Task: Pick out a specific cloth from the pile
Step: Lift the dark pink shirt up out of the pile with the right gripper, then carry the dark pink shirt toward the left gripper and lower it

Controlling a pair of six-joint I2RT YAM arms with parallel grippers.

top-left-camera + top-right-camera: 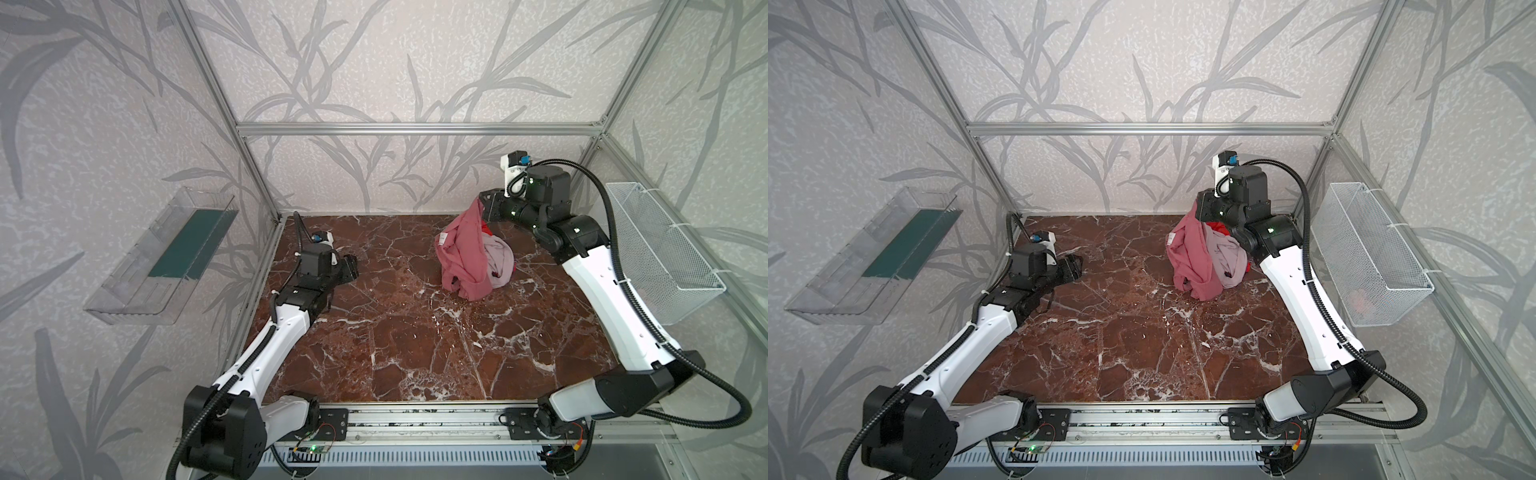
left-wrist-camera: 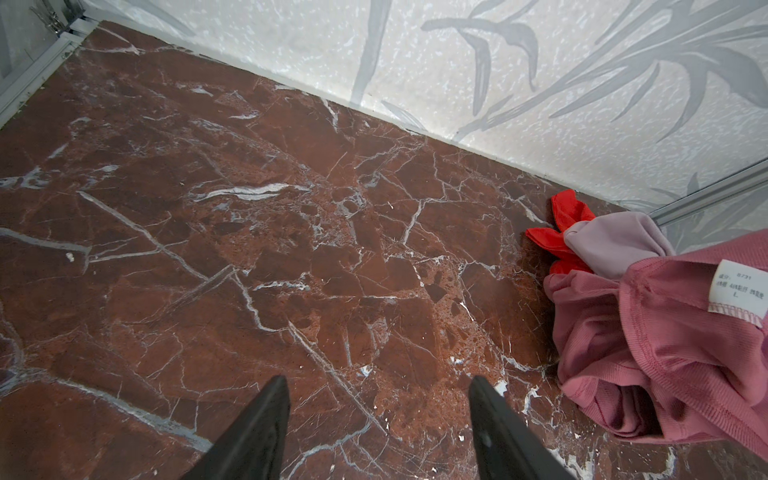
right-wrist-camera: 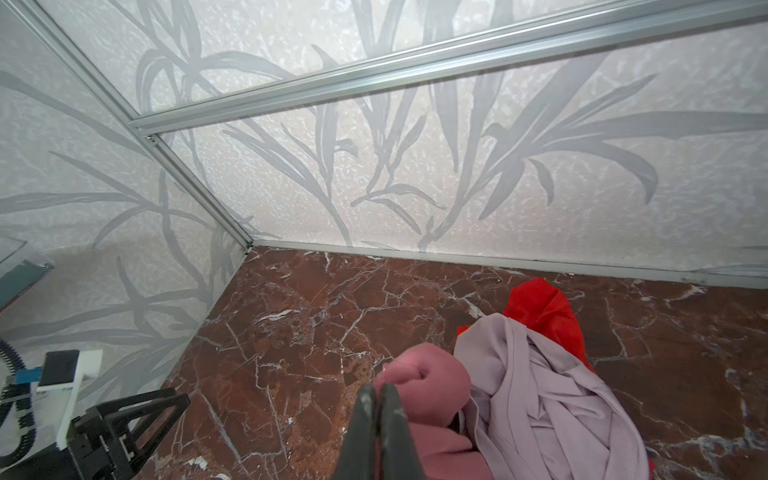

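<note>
Near the back wall: the right gripper (image 3: 380,390) is pinched tight on a top fold of the dusty rose cloth (image 1: 461,253), which hangs down from it like a tent.
Where the cloth is: lifted at the top, but its low end sits on the marble table (image 1: 395,332), touching the pile (image 1: 1223,259).
The pile: a pale lilac-pink cloth (image 3: 540,399) on top of a bright red cloth (image 3: 544,309).
Step now: pulling the rose cloth up and away from the others.
Next move: I think it must lift higher and move toward the middle, so the low end comes free. It may be caught on the lilac one; I can't tell.
Left gripper (image 2: 378,415): jaws apart, holding nothing, held above the table, well apart from the pile.
Edges: the back wall is close behind the pile.
Open room: lots of bare table in front and in the middle.
</note>
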